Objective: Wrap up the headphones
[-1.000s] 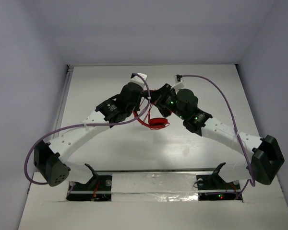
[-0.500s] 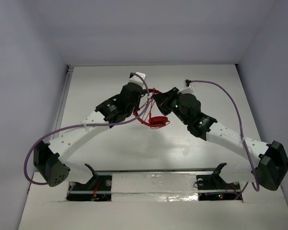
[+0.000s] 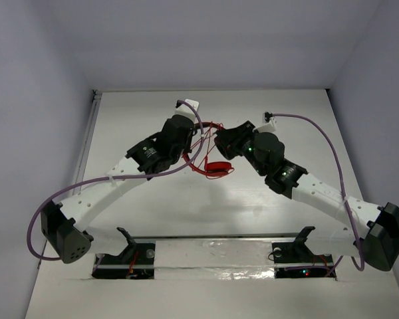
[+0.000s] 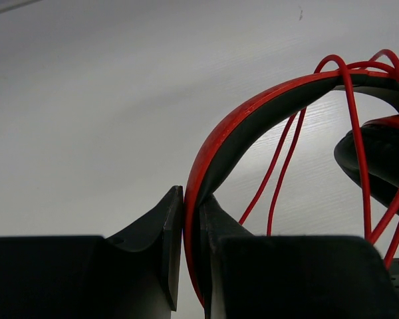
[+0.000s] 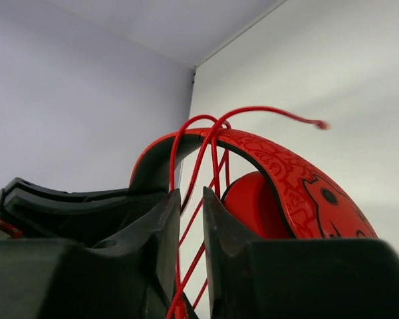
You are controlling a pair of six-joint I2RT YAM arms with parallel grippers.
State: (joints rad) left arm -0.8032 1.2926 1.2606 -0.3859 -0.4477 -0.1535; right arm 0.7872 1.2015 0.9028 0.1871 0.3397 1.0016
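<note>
The red headphones point(image 3: 218, 169) hang between my two grippers above the table, one earcup lowest. My left gripper point(image 3: 197, 137) is shut on the red-and-black headband point(image 4: 253, 113), pinched between its fingertips point(image 4: 191, 196). The thin red cable point(image 4: 349, 133) is looped several times over the headband. A black ear pad point(image 4: 379, 159) shows at the right of the left wrist view. My right gripper point(image 3: 221, 141) is beside the headband point(image 5: 286, 173), and its jaws point(image 5: 191, 196) stand a narrow gap apart with cable strands running loosely through. The cable's free end point(image 5: 322, 124) sticks out in the air. A red earcup point(image 5: 249, 203) sits behind the headband.
The white table point(image 3: 253, 199) is walled on the left, back and right. Thick purple robot cables point(image 3: 319, 133) arc over both arms. Two black brackets point(image 3: 130, 242) stand at the near edge by the arm bases.
My right arm has drawn back to the right and its wrist has turned. My left arm has lifted slightly, still holding the headband. The headphones stayed about in place.
</note>
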